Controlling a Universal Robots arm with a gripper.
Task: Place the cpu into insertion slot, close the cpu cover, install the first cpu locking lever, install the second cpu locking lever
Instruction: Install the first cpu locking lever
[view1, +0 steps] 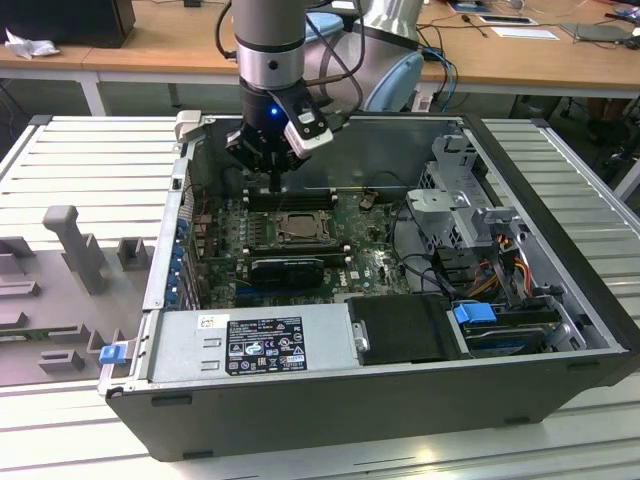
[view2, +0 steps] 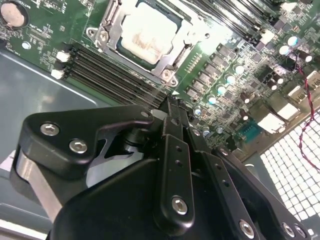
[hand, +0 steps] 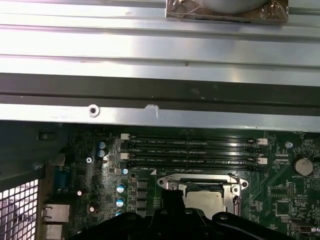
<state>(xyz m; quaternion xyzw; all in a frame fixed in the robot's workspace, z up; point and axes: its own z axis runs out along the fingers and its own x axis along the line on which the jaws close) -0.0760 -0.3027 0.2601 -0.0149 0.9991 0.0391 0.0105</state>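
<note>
The cpu (view2: 147, 35) lies flat in the insertion slot (view1: 298, 228), its pale metal top showing in both wrist views (hand: 206, 200). The cpu cover (view2: 116, 35) lies down around it as a metal frame, with the chip showing through its window. My gripper (view1: 275, 183) hangs just behind the slot, over the black memory slots (view1: 290, 197), and touches nothing. Its fingers (view2: 172, 107) are shut together with nothing between them. In the first wrist view the fingertips (hand: 170, 200) sit beside the slot's rim (hand: 167, 183). I cannot make out how the locking levers stand.
The open computer case (view1: 560, 290) walls in the board on all sides. A long black graphics card (view1: 287, 268) lies in front of the slot, and the power supply (view1: 250, 345) in front of that. A drive cage (view1: 460, 195) with cables stands at the exterior view's right.
</note>
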